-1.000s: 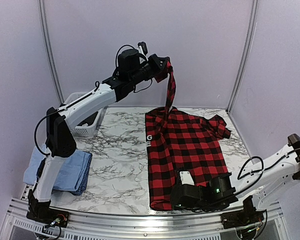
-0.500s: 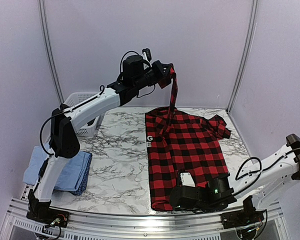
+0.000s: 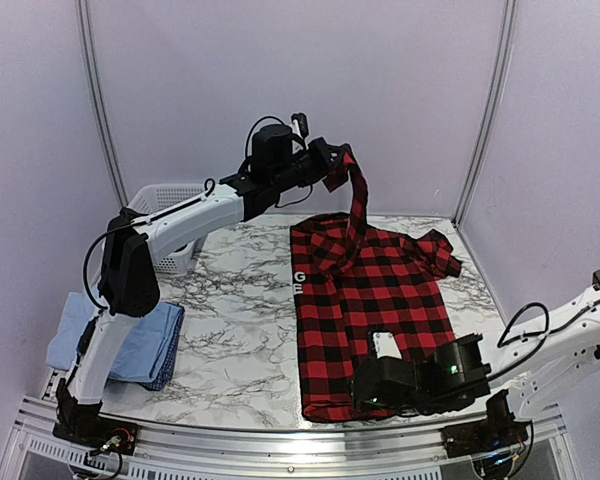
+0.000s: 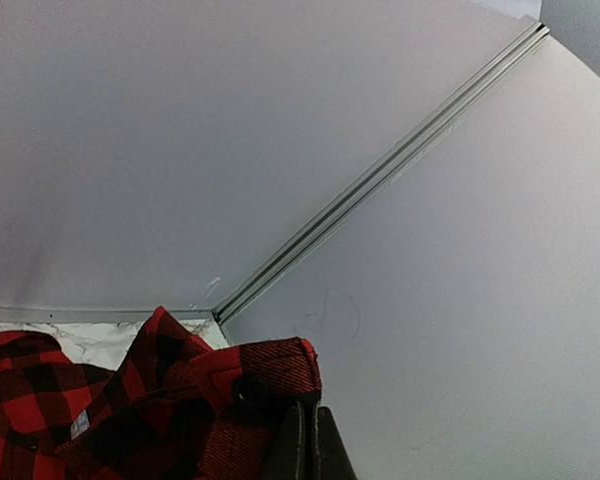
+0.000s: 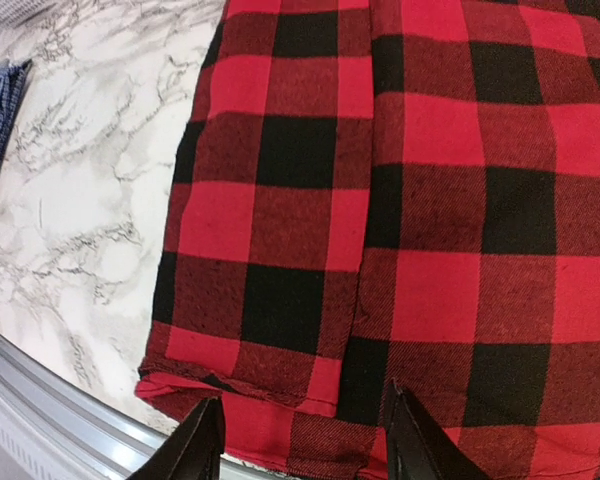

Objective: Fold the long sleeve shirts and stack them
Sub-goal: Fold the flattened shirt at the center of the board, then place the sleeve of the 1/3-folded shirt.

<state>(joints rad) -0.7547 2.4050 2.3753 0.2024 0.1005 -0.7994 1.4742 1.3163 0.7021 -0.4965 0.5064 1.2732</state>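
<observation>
Left gripper, clamped on flannel shirt cuff, has come down lower; right gripper now parted, hem released. Sleeve fold underway.

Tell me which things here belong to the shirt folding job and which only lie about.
For the job:
red-and-black flannel shirt, its sleeve held up by the left gripper
light blue shirt, folded

Just lying about:
white mesh basket
</observation>
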